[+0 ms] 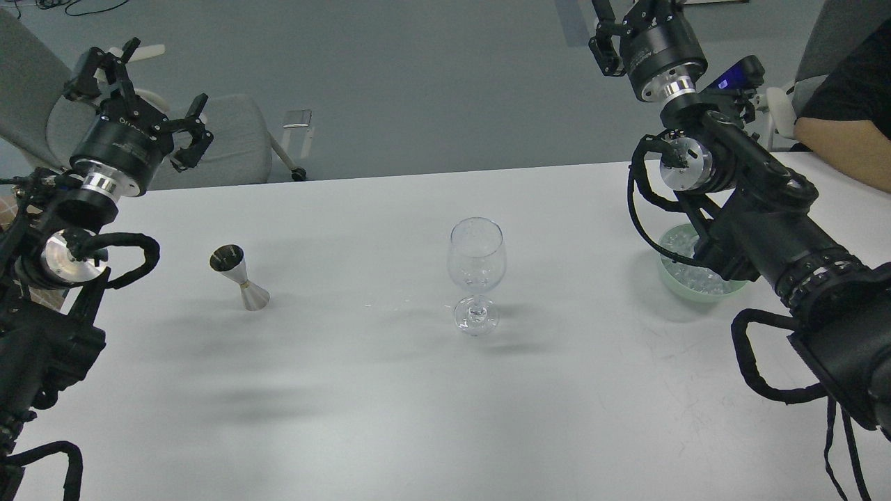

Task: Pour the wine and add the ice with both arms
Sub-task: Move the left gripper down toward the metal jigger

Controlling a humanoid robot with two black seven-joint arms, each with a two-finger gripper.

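Head view: wine glass [476, 275] upright at counter [390, 417] centre, jigger [240, 277] at its 9 o'clock, green bowl [696, 287] of ice [686, 268] at 3 o'clock, partly behind the right arm [766, 209]. Left gripper [143, 94] raised at 10 o'clock, jaws released, empty. Right gripper [616, 28] at 1 o'clock, cropped; jaws open.

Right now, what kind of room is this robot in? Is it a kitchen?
Probably not a kitchen, more likely a lab or office. The white table holds only a wine glass, a metal jigger and a green bowl of ice, with grey office chairs on a plain floor behind.
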